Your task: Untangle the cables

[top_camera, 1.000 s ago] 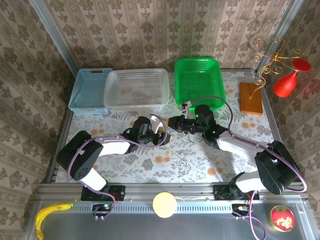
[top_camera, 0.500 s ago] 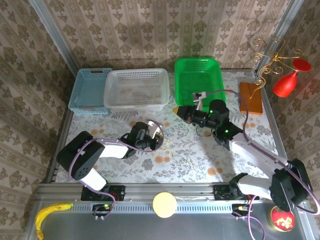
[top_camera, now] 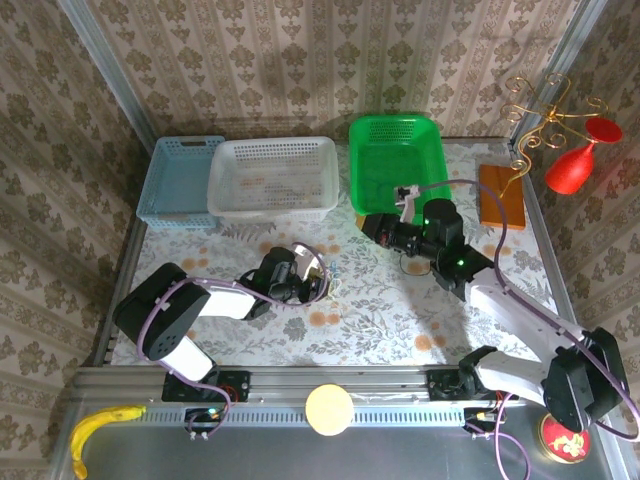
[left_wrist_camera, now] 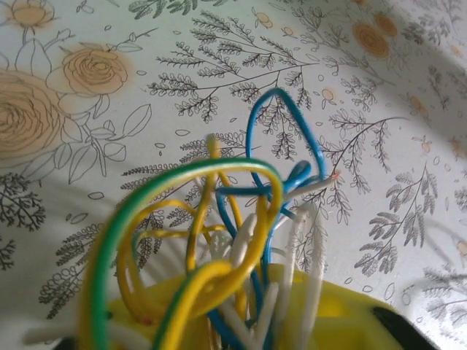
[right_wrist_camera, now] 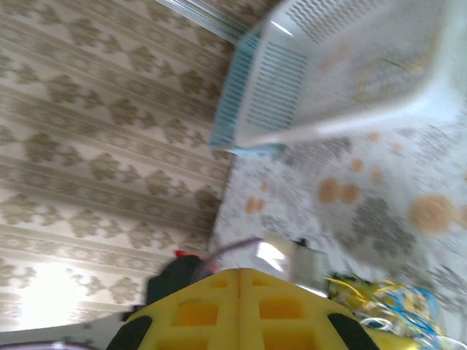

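We see glossy plastic-sheathed cables point(left_wrist_camera: 219, 277), a matt printed tablecloth point(top_camera: 380, 320), perforated plastic baskets point(top_camera: 270, 214) at twelve o'clock, and a wooden block point(top_camera: 501, 196) at two.

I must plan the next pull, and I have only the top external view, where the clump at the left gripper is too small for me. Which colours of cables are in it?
Observer: In the left wrist view, the cables at the left gripper are yellow, blue, white and one striped green and yellow.
Operator: Is any loop free of the others?
Observer: The blue cable makes one open loop that reaches past the rest.
Operator: And the right gripper, is it closed?
Observer: Yes. In the right wrist view its yellow fingers meet with no gap.
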